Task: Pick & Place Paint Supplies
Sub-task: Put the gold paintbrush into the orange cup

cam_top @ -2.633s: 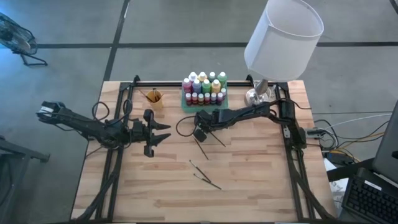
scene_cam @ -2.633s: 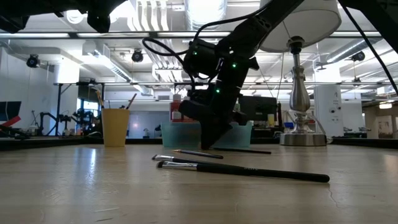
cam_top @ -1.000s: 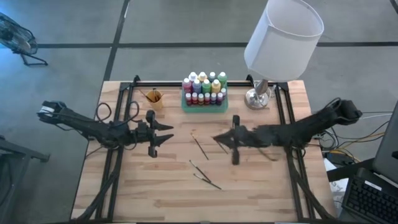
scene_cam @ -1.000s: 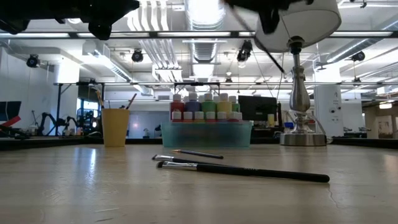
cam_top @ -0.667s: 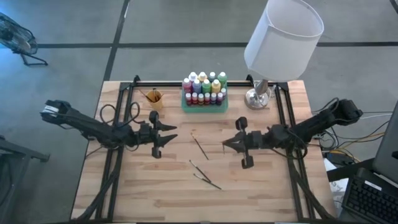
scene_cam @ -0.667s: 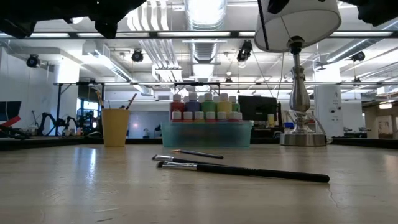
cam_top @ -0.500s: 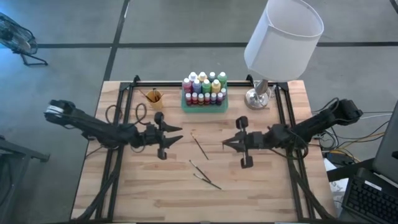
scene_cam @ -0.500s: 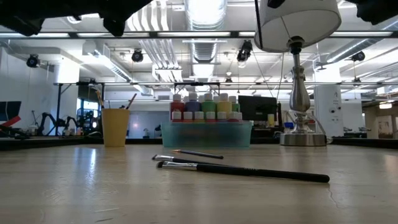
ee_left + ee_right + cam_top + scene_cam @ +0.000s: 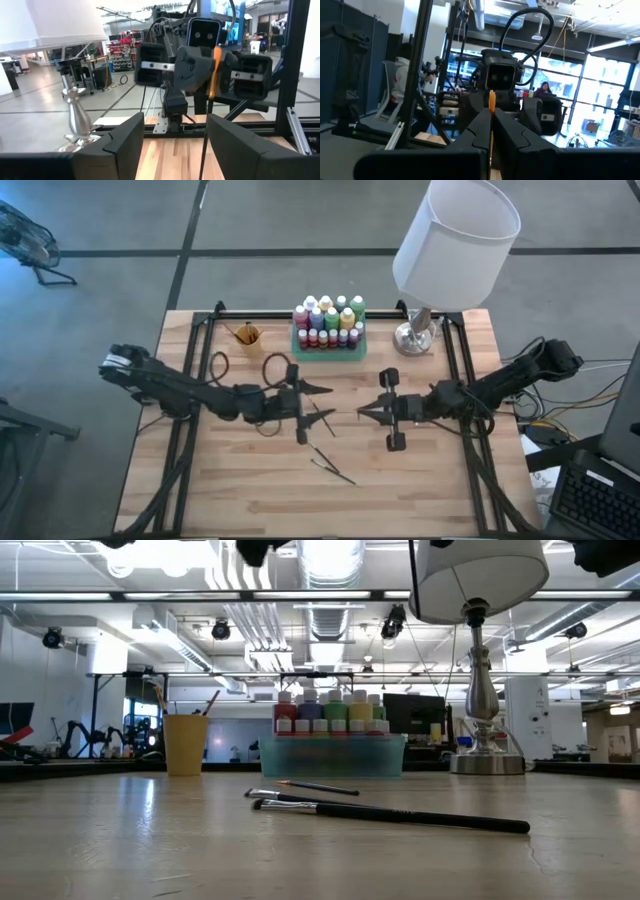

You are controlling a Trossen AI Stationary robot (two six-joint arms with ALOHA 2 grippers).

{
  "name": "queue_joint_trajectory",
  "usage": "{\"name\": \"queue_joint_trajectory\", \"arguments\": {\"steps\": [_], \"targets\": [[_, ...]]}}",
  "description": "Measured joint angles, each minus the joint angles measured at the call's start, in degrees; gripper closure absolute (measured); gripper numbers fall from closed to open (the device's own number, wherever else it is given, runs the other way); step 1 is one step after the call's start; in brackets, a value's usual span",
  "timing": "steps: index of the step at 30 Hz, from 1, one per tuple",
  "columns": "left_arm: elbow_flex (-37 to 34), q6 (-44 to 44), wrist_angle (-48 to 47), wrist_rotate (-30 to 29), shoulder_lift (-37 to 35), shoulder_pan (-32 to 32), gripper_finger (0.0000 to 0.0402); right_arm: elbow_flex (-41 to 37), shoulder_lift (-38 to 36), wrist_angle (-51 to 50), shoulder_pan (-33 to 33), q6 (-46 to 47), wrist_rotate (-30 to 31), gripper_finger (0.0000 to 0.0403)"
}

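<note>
My right gripper [image 9: 360,411] hovers right of the table's middle, shut on a thin paintbrush [image 9: 214,75] that has an orange part and a dark handle. My left gripper [image 9: 322,400] faces it from the left across a short gap. Its fingers are open with nothing between them [image 9: 175,145]. Three more paintbrushes [image 9: 320,418] [image 9: 318,449] [image 9: 335,472] lie flat on the wood under and in front of the grippers. The paint bottles [image 9: 328,323] stand in the green tray [image 9: 298,350] at the far edge. My right gripper pinches the brush's orange part [image 9: 491,107] between its two shut fingers. They reach in about level from the table's right and lie across the brush. The brush stands nearly upright, clear of the table, orange end above the fingers and dark handle [image 9: 205,145] hanging below.
A yellow cup [image 9: 247,337] holding brushes stands left of the tray. A lamp with a wide white shade [image 9: 455,240] and a metal base [image 9: 413,335] stands at the far right. Black frame rails [image 9: 190,430] run along both sides of the table.
My left gripper has swept toward the table's right, from left of the middle to the middle, and now faces the right gripper. My right gripper lifted the brush high off the table, drew back to the right and tipped up toward level, then kept still.
</note>
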Motion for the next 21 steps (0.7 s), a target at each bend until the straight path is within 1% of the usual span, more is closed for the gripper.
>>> {"name": "queue_joint_trajectory", "arguments": {"steps": [4,10,15,21], "targets": [[4.5,0.1,-0.5,0.1,4.2,0.0,0.0176,0.1,0.0,0.0,0.0,-0.4,0.0,0.0395],[8.0,0.7,-0.5,0.2,8.2,0.0,0.0176,0.1,0.0,0.0,0.0,-1.4,0.0,0.0395],[10.2,0.5,-0.4,1.0,9.8,0.0,0.0179,0.1,0.0,0.0,0.0,-1.4,0.0,0.0395],[10.9,-0.8,-0.4,2.3,10.0,0.1,0.0179,0.1,0.0,0.0,0.0,-1.6,0.0,0.0395]]}}
